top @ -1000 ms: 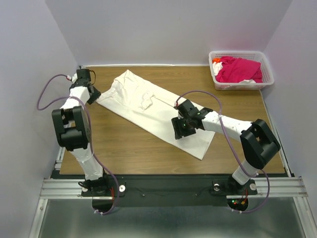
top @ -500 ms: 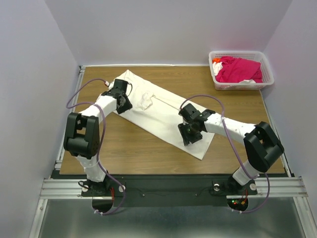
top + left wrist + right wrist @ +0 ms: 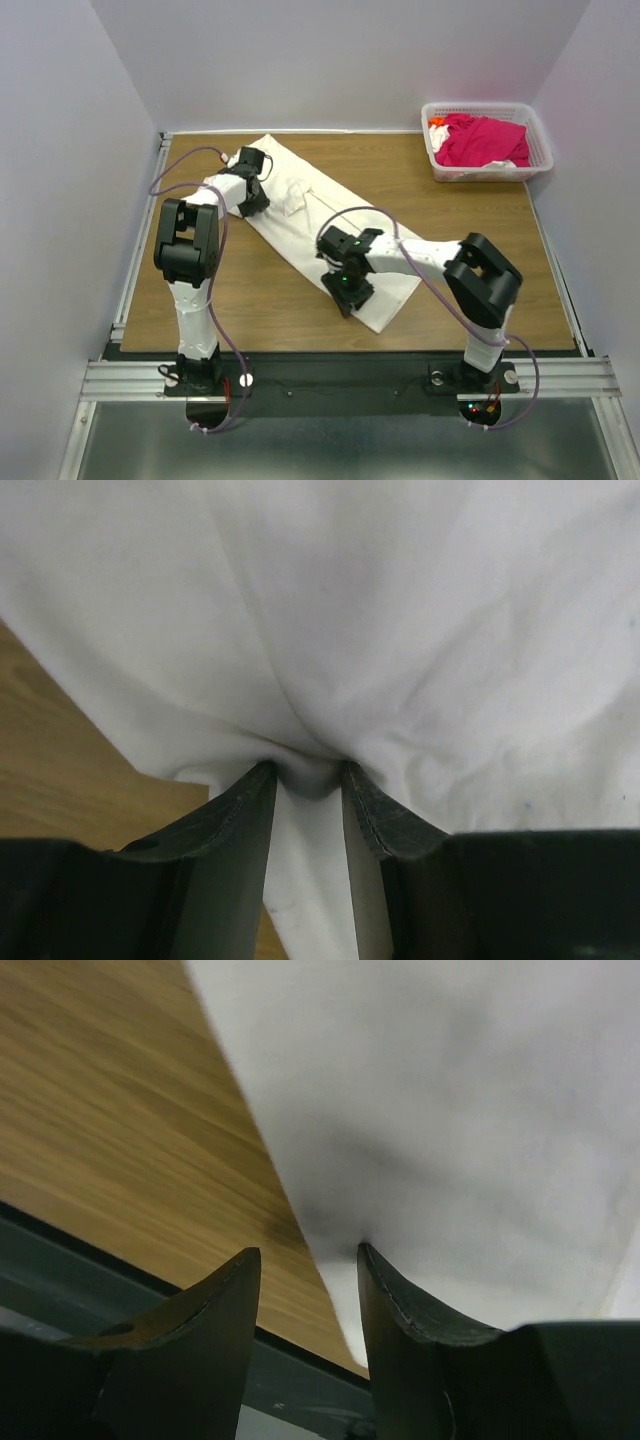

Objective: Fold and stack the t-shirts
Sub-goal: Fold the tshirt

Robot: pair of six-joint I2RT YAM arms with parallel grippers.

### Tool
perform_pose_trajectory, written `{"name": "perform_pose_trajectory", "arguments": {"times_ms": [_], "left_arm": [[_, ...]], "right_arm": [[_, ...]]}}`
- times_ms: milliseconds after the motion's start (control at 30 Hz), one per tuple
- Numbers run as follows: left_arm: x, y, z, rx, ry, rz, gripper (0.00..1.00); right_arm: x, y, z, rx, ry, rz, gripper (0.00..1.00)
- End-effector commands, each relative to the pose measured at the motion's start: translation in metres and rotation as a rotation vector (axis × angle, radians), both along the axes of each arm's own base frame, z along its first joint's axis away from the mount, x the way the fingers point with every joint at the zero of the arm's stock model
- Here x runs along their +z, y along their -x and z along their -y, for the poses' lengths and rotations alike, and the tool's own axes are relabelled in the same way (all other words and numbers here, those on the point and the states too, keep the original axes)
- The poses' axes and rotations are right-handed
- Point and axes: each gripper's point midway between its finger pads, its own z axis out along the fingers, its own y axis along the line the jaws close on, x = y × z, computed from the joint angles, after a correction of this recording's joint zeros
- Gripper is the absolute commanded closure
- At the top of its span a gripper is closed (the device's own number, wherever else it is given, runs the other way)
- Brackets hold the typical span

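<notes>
The off-white t-shirt [image 3: 292,232] lies as a long diagonal band on the wooden table [image 3: 515,231], its collar near the far end. My left gripper [image 3: 254,203] is on the shirt's left part. In the left wrist view it [image 3: 305,770] is part open over a bunched fold of white cloth [image 3: 330,630]. My right gripper [image 3: 346,292] is at the shirt's near left edge. In the right wrist view its jaws [image 3: 305,1250] stand apart, with the shirt's edge [image 3: 450,1110] resting on the right finger [image 3: 400,1300] and wood showing between them. The magenta-pink t-shirt [image 3: 485,140] sits in the basket.
A white lattice basket [image 3: 480,105] stands at the far right corner with the pink cloth and a bit of orange [image 3: 436,122] in it. Purple cables loop over both arms. Grey walls close in on the left, back and right.
My left gripper swung from the table's left edge onto the shirt, folding its left side inward. My right gripper moved left and nearer, and the shirt's near end shifted the same way.
</notes>
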Motion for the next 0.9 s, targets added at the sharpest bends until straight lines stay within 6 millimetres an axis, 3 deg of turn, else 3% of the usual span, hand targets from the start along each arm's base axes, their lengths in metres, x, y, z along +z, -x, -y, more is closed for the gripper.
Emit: {"name": "perform_pose_trajectory", "arguments": {"times_ms": [0,33,67,100,133,200,300,333,400,433,500,533,567,600,633,667,700,733,767,800,833,867], "left_arm": [[-0.008,-0.026,-0.044,0.052,-0.102,-0.026,0.56],[-0.006,-0.034,-0.05,0.056,-0.115,-0.022,0.56],[-0.003,-0.05,-0.056,0.052,-0.132,-0.012,0.57],[0.0,-0.059,-0.068,0.066,-0.14,-0.004,0.56],[0.005,-0.073,-0.073,0.062,-0.149,0.011,0.56],[0.012,-0.086,-0.084,0.069,-0.146,0.03,0.56],[0.036,-0.098,-0.084,0.047,-0.119,0.087,0.56],[0.038,-0.095,-0.084,0.044,-0.112,0.087,0.55],[0.066,-0.095,-0.077,0.026,-0.075,0.155,0.55],[0.075,-0.093,-0.075,0.023,-0.061,0.176,0.54],[0.102,-0.083,-0.071,0.018,-0.036,0.23,0.44],[0.11,-0.078,-0.07,0.017,-0.026,0.243,0.38],[0.111,-0.069,-0.067,0.013,-0.022,0.238,0.37],[0.134,-0.063,-0.065,0.011,-0.019,0.285,0.37],[0.142,-0.057,-0.064,0.008,-0.019,0.301,0.37],[0.152,-0.044,-0.06,0.0,-0.019,0.321,0.37],[0.156,-0.036,-0.058,-0.004,-0.017,0.327,0.3],[0.159,-0.029,-0.056,-0.008,-0.016,0.334,0.29],[0.147,-0.015,-0.054,-0.017,-0.015,0.305,0.22],[0.16,-0.005,-0.05,-0.026,-0.008,0.336,0.21],[0.145,0.01,-0.048,-0.036,-0.008,0.301,0.21],[0.155,0.02,-0.047,-0.039,-0.002,0.326,0.21]], "right_arm": [[-0.009,0.015,-0.064,0.162,-0.112,-0.068,0.51],[-0.01,0.019,-0.077,0.194,-0.14,-0.099,0.51],[0.002,0.009,-0.103,0.217,-0.194,-0.064,0.51],[-0.008,0.017,-0.115,0.251,-0.2,-0.101,0.51],[0.009,0.01,-0.142,0.275,-0.271,-0.08,0.51],[0.009,0.019,-0.168,0.312,-0.322,-0.121,0.51],[0.027,0.013,-0.192,0.327,-0.379,-0.087,0.51],[0.034,0.004,-0.191,0.311,-0.369,-0.039,0.51],[0.038,-0.007,-0.181,0.288,-0.33,0.041,0.5],[0.044,-0.019,-0.164,0.257,-0.278,0.126,0.51],[0.053,-0.037,-0.142,0.202,-0.236,0.197,0.5],[0.045,-0.044,-0.119,0.161,-0.167,0.231,0.5],[0.066,-0.052,-0.108,0.127,-0.182,0.281,0.5],[0.069,-0.066,-0.09,0.076,-0.161,0.305,0.5],[0.064,-0.075,-0.069,0.031,-0.102,0.341,0.5],[0.076,-0.082,-0.057,0.0,-0.101,0.378,0.5],[0.076,-0.096,-0.038,-0.046,-0.06,0.415,0.5],[0.075,-0.1,-0.028,-0.063,-0.044,0.423,0.5],[0.068,-0.099,-0.016,-0.072,-0.016,0.415,0.5],[0.067,-0.104,-0.006,-0.094,0.003,0.423,0.5],[0.064,-0.107,0.002,-0.098,0.035,0.44,0.5],[0.057,-0.107,0.009,-0.103,0.059,0.432,0.5]]}}
